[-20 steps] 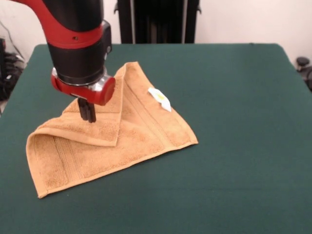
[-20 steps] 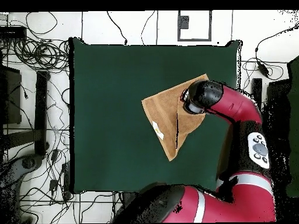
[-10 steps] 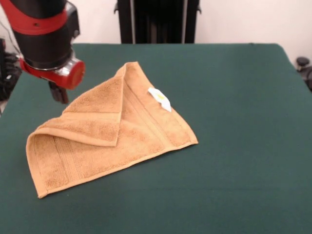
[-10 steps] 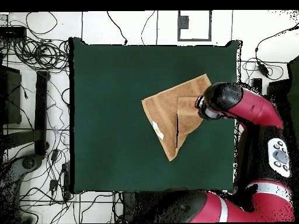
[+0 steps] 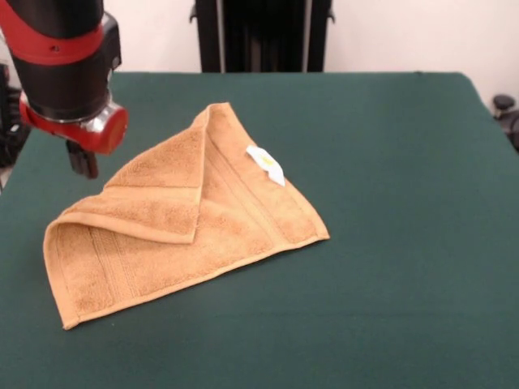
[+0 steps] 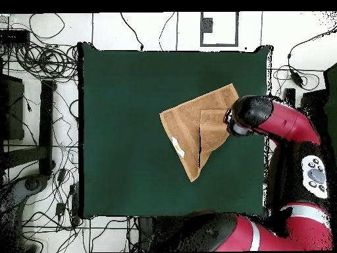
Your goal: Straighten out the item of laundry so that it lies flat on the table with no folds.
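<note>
The tan-orange item of laundry [image 5: 219, 223] lies on the dark green table [image 5: 389, 162], left of centre in the front view. One corner is folded over the middle as a triangular flap [image 5: 166, 190], and the white care tag [image 5: 266, 164] shows on its right side. My gripper [image 5: 83, 162] hangs shut and empty above the table, just off the towel's upper left edge and apart from it. From overhead, the towel [image 6: 187, 128] lies right of centre and the arm's red and black head [image 6: 247, 118] hides the gripper beside the towel's right edge.
The front view shows the table's left edge close to the gripper. Overhead, tangled cables [image 6: 39, 66] lie on the floor beyond the table's left side. The red arm [image 6: 289, 165] runs along the table's right edge.
The gripper swung sideways from above the folded flap, off the towel toward the table's edge. The towel has kept its shape and place.
</note>
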